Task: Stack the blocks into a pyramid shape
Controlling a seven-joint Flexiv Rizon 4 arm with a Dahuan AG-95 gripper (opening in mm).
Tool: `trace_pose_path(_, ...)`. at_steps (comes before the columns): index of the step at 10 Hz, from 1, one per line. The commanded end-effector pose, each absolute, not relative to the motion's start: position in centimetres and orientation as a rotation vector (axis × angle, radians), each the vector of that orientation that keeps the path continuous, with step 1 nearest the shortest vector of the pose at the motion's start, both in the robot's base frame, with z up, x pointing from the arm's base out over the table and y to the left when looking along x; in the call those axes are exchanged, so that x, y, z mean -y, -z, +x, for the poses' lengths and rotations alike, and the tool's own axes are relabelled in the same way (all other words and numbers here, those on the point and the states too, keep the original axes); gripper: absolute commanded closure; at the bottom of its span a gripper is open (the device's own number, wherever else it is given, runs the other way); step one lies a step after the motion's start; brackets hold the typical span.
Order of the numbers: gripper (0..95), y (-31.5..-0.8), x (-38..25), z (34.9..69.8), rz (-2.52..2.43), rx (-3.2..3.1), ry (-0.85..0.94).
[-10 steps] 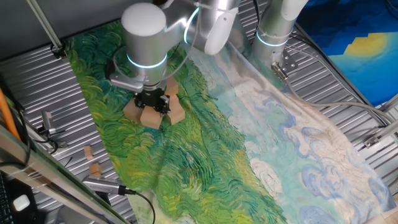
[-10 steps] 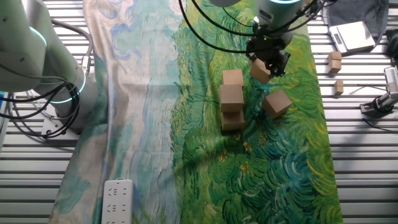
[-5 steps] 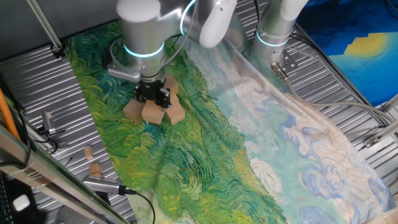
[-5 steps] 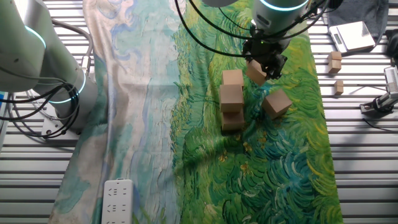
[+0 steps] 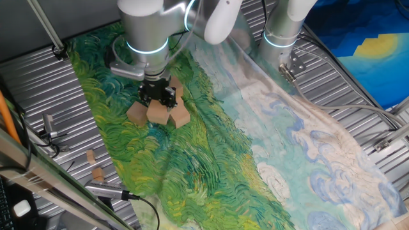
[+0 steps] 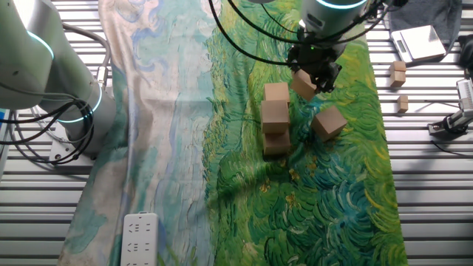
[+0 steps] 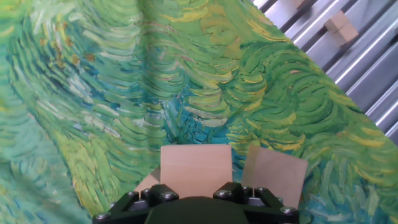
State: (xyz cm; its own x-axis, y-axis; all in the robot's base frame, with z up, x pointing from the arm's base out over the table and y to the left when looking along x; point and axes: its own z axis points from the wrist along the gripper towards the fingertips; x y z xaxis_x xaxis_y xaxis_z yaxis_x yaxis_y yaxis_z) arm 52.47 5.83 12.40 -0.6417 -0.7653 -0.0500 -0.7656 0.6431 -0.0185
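gripper (image 6: 313, 77) closed on one block (image 6: 304, 84), lifted beside the other blocks (image 6: 276, 118).

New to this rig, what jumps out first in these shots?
The swirly green painted cloth covering the table, with the gripper over its far end shut on a wooden block. Right beside it, a stack of blocks stands on the cloth, and a loose block lies apart on the other side. Two small wooden bits lie off the cloth on the metal slats.
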Motion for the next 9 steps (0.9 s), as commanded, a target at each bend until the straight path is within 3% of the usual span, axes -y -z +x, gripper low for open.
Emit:
trace_pose_path(1, 95.0, -12.42, -5.8, 52.47, -1.705, -2.629, 0.181)
trace_pose_path(4, 95.0, -12.42, -5.79, 52.47, -1.978, -2.449, 0.202)
trace_pose_path(9, 95.0, -12.56, -5.76, 52.4, -1.969, -2.424, 0.152)
